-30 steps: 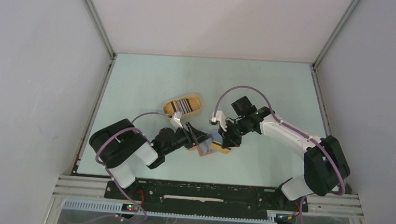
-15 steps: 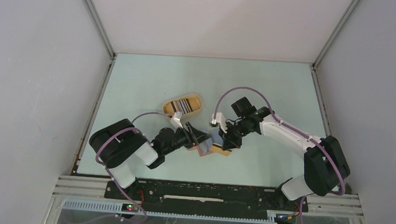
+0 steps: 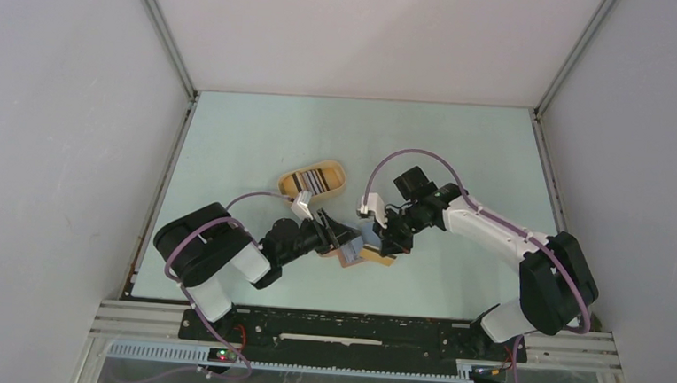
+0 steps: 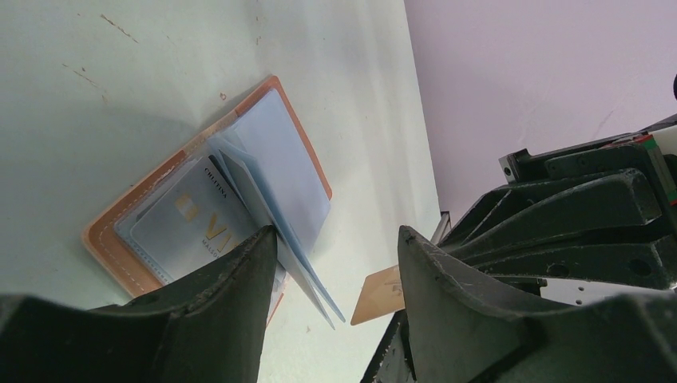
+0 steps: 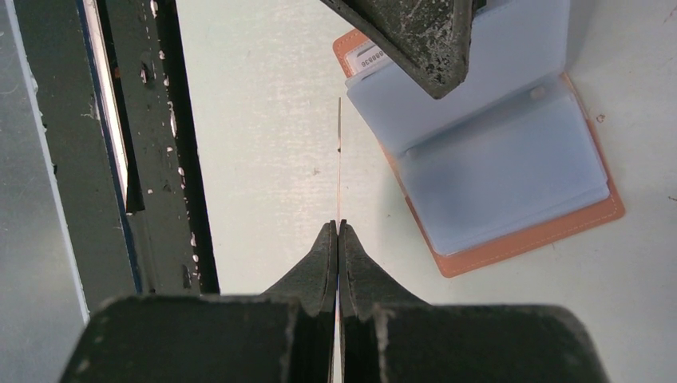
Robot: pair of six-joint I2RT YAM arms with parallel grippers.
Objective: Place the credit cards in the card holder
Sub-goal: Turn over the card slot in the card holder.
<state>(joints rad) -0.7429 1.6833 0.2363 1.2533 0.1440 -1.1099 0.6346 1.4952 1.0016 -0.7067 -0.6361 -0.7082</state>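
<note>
The card holder (image 3: 368, 255) lies open on the table (image 3: 259, 133), near the middle and towards the near edge, between the two grippers. Its clear plastic sleeves (image 4: 275, 155) are fanned upward. One sleeve has a pale printed card (image 4: 188, 227) inside.

Left gripper (image 4: 337, 233): fingers partly open, nothing gripped between them. One fingertip (image 4: 266, 239) sits against the lifted sleeves at the holder's edge. Whether it presses on them cannot be told.

Right gripper (image 5: 336, 227): fingers closed tight on a credit card (image 5: 338, 159). In the right wrist view the card shows edge-on, standing out straight from the fingertips. Seen from above, it is just right of the holder (image 5: 511, 175) and not touching it. In the left wrist view its tan corner (image 4: 382, 294) shows below the sleeves.

An oval tan tray (image 3: 338, 175) sits further back and to the left, well apart from the holder. It contains striped cards (image 3: 304, 183).
</note>
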